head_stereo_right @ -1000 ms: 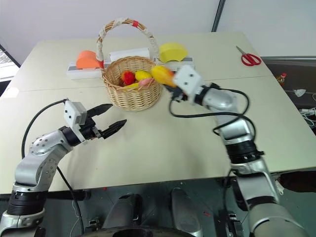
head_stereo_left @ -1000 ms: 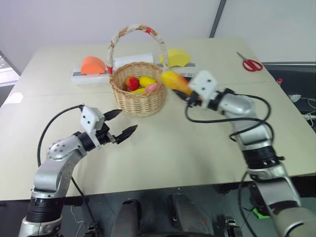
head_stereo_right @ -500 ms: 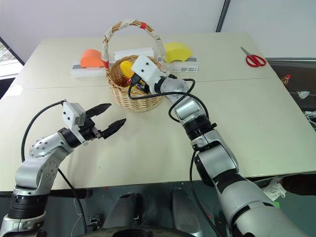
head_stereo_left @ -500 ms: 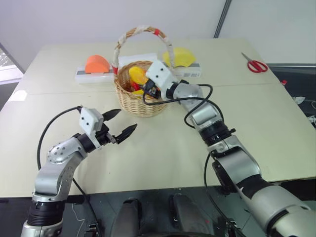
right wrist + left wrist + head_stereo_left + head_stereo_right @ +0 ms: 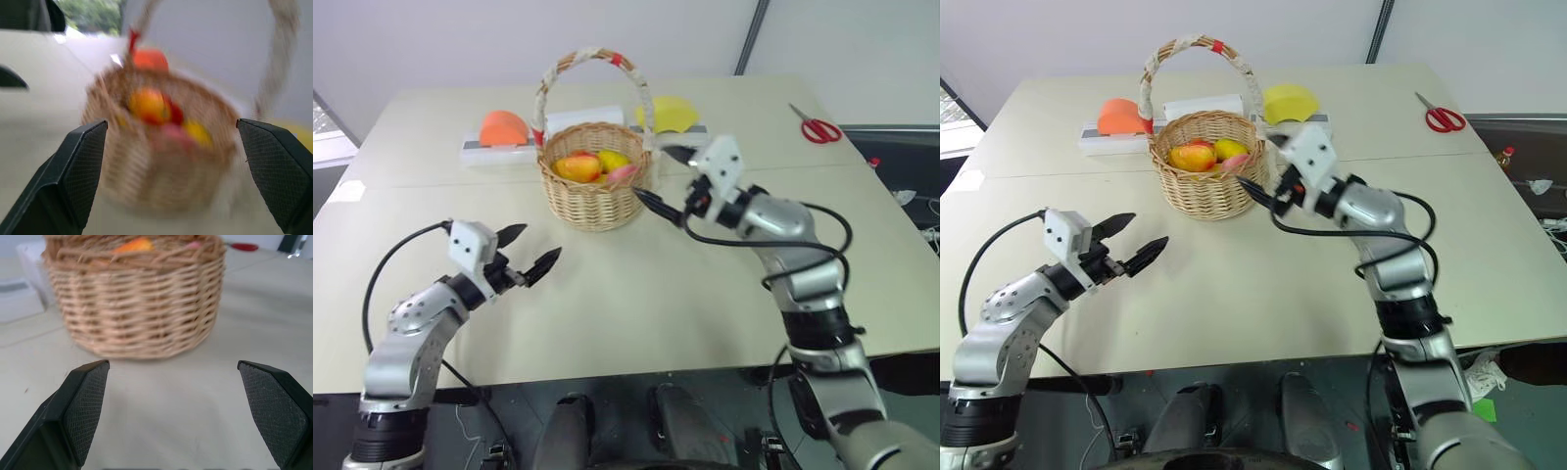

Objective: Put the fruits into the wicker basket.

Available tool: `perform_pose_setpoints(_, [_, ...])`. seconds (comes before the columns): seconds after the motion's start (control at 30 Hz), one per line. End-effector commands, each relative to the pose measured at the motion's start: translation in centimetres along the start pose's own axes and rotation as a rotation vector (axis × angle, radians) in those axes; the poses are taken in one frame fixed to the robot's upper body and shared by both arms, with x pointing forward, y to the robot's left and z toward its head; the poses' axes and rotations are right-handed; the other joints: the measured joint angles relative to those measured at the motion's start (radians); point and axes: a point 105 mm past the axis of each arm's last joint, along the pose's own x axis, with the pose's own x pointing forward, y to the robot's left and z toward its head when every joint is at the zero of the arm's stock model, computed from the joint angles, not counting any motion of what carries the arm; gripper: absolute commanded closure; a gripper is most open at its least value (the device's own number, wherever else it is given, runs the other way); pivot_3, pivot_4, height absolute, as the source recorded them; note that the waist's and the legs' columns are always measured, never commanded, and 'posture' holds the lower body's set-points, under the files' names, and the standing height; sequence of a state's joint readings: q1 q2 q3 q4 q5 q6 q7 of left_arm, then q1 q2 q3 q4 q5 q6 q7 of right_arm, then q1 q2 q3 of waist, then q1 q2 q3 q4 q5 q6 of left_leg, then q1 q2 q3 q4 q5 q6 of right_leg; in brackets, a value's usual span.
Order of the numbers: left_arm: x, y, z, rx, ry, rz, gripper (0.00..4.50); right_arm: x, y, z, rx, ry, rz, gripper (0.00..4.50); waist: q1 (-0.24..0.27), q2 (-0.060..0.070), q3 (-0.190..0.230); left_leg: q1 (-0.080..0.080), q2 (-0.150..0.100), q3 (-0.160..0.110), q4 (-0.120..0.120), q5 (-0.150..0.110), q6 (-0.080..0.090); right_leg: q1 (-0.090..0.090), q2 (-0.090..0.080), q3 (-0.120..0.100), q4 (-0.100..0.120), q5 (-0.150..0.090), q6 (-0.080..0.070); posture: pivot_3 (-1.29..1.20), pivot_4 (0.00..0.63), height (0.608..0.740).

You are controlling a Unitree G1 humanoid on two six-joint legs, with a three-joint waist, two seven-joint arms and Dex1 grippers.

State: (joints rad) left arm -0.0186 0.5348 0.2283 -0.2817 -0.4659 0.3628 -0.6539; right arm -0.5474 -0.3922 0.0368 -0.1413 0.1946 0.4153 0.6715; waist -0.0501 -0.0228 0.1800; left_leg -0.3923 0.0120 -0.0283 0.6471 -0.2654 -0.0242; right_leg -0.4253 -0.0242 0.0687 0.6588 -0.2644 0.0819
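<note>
The wicker basket stands at the table's middle back, its tall handle arching over it. Fruits lie inside: a yellow-and-red mango, a yellow lemon, a pink peach, a red fruit and another yellow one, partly hidden. My right gripper hovers open and empty just to the right of the basket's rim, pointing at it. The right wrist view looks onto the basket and the mango. My left gripper is open and empty above the table, in front and to the left of the basket.
Behind the basket, an orange dome and a yellow dome sit on white blocks. Red scissors lie at the far right of the table. Bare tabletop lies between my two arms.
My right gripper carried the mango over the basket, opened, and drew back to the right; the mango now lies in the basket. My left gripper shifted slightly left and down.
</note>
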Motion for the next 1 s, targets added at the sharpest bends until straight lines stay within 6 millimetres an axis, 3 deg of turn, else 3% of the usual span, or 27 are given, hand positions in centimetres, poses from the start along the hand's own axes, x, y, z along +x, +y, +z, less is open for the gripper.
perform_pose_setpoints(0.03, [-0.6,0.3,1.0,0.027,-0.043,-0.008,0.00,1.0,-0.4,2.7,0.026,-0.089,-0.049,0.11,-0.004,0.000,0.000,0.000,0.000,0.000,0.000,0.000,0.000,0.000,0.001,0.000,0.000,0.000,0.000,0.00,0.150,0.740])
perform_pose_setpoints(0.3, [0.3,-0.6,1.8,0.017,-0.107,-0.045,0.00,7.8,-3.8,2.6,0.211,-0.106,-0.279,0.11,-0.015,0.000,0.000,0.001,0.004,-0.001,0.001,0.000,0.000,-0.001,0.009,0.001,0.002,0.000,-0.002,0.00,0.150,0.740])
perform_pose_setpoints(0.5, [0.3,-1.0,1.8,0.012,-0.118,-0.037,0.00,10.1,-6.5,2.1,0.274,-0.105,-0.403,0.11,-0.018,0.001,0.000,-0.001,0.002,0.000,-0.001,0.000,0.000,-0.002,0.003,0.001,0.001,0.000,-0.002,0.00,0.150,0.740])
perform_pose_setpoints(0.6, [0.2,-1.2,1.7,0.009,-0.122,-0.029,0.00,10.5,-6.7,1.9,0.277,-0.114,-0.400,0.89,-0.020,0.001,0.000,-0.001,0.000,0.001,-0.001,0.000,0.000,-0.002,0.000,0.000,0.000,0.000,-0.001,0.00,0.150,0.740])
perform_pose_setpoints(0.83, [0.2,-1.6,1.4,-0.003,-0.125,-0.023,0.00,10.1,-6.6,2.8,0.266,-0.195,-0.361,4.44,-0.019,0.001,0.000,-0.001,0.000,0.001,-0.001,0.000,0.000,-0.002,0.000,0.000,0.001,0.001,-0.001,0.00,0.150,0.740])
perform_pose_setpoints(0.97, [0.5,-1.7,1.4,-0.007,-0.127,-0.031,0.00,8.4,-7.5,2.9,0.231,-0.232,-0.397,4.44,-0.018,0.001,0.000,-0.001,0.000,0.000,-0.001,0.000,0.000,-0.002,0.000,0.000,0.001,0.000,-0.001,0.00,0.150,0.740])
perform_pose_setpoints(1.0, [0.6,-1.7,1.4,-0.006,-0.129,-0.037,0.00,6.9,-8.4,3.0,0.214,-0.252,-0.440,4.44,-0.017,0.001,0.000,-0.001,0.000,0.000,-0.001,0.000,0.000,-0.002,-0.001,0.000,0.001,0.000,-0.001,0.00,0.150,0.740])
